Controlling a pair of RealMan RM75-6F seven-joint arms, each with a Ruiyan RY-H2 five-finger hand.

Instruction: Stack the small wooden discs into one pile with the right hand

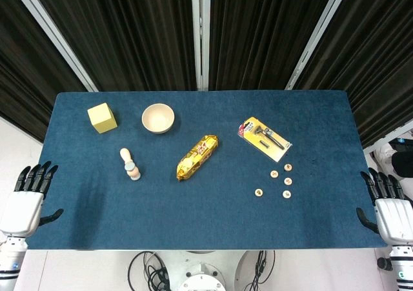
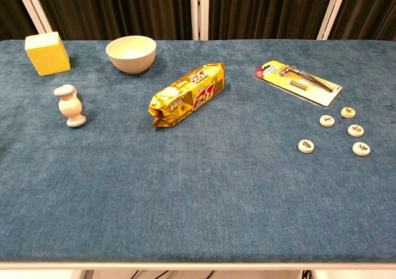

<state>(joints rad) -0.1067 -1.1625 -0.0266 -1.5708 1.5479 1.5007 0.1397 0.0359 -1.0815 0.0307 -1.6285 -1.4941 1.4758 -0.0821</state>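
Note:
Several small wooden discs with dark marks lie flat and apart on the blue table's right side, none on top of another. One disc [image 1: 259,191] [image 2: 305,145] sits apart to the left; the others [image 1: 288,180] [image 2: 356,130] form a loose cluster. My right hand [image 1: 387,204] hovers off the table's right front corner, fingers straight and apart, holding nothing, well to the right of the discs. At the left front corner my left hand [image 1: 29,197] is likewise spread and empty. Neither hand shows in the chest view.
A packaged razor [image 1: 264,138] [image 2: 299,80] lies just behind the discs. A gold snack packet [image 1: 197,157] [image 2: 187,94] sits mid-table. At the left are a cream bowl [image 1: 158,118] [image 2: 130,53], a yellow block [image 1: 102,117] [image 2: 47,53] and a small wooden figure [image 1: 130,164] [image 2: 70,106].

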